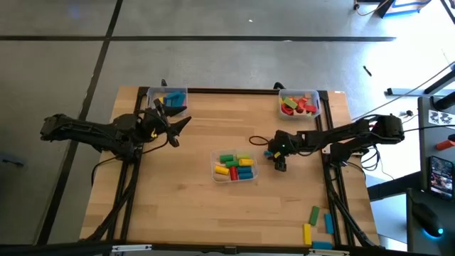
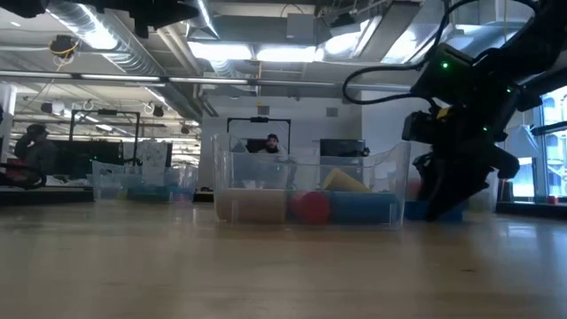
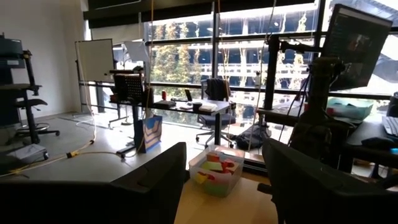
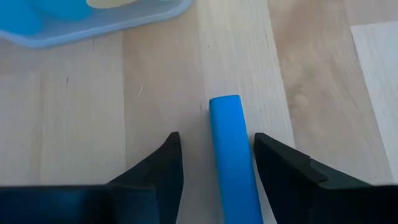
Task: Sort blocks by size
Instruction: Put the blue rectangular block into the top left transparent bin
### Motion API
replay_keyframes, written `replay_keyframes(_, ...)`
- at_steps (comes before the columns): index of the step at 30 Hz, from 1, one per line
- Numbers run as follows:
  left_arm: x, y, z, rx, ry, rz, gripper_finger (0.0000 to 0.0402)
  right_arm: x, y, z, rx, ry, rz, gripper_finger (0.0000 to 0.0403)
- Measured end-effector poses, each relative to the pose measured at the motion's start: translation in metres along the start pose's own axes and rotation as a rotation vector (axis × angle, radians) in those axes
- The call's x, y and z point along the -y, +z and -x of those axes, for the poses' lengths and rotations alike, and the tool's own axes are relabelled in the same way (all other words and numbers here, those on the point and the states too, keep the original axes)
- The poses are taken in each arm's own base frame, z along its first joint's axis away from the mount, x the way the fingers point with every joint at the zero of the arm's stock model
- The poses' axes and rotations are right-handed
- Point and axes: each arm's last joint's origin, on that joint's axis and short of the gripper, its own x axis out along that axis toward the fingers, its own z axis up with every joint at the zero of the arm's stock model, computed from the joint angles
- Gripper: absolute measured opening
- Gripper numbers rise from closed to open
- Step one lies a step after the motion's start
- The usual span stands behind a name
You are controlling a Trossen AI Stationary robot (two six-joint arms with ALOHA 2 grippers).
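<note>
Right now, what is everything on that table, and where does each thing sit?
Table: one, pale wood, black frame.
Middle bin: one, clear, table centre, holding green, yellow, red and blue blocks.
Far left bin: one, clear, far left corner, blue and yellow blocks inside.
Far right bin: one, clear, far right corner, mostly red blocks.
Loose blocks: a few, green, yellow, blue, near right corner.
Blue bar: one, lying on the wood between the right pincer's fingers, beside the middle bin.
Left pincer: open, raised near the far left bin.
Right pincer: open, straddling the blue bar.
</note>
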Motion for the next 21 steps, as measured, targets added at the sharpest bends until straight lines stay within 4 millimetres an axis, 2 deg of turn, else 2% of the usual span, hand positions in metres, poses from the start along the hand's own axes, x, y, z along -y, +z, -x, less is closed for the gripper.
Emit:
replay_keyframes(4, 0.0, -0.001, -0.002, 0.004, 0.006, 0.003, 0.021, 0.0, 0.0, 0.0, -0.003, 0.0, -0.004, 0.0161)
replay_keyframes(12, 0.0, 0.0, -0.002, 0.008, 0.006, 0.005, 0.021, 0.001, 0.0, 0.0, -0.007, -0.04, -0.003, 0.0057)
replay_keyframes(18, 0.0, 0.0, -0.002, 0.007, 0.006, 0.005, 0.021, 0.001, 0.012, 0.004, -0.02, -0.042, -0.003, 0.0055)
replay_keyframes(21, 0.001, 0.0, -0.002, 0.007, 0.005, 0.009, 0.021, 0.002, 0.03, 0.012, -0.006, -0.063, -0.004, 0.007)
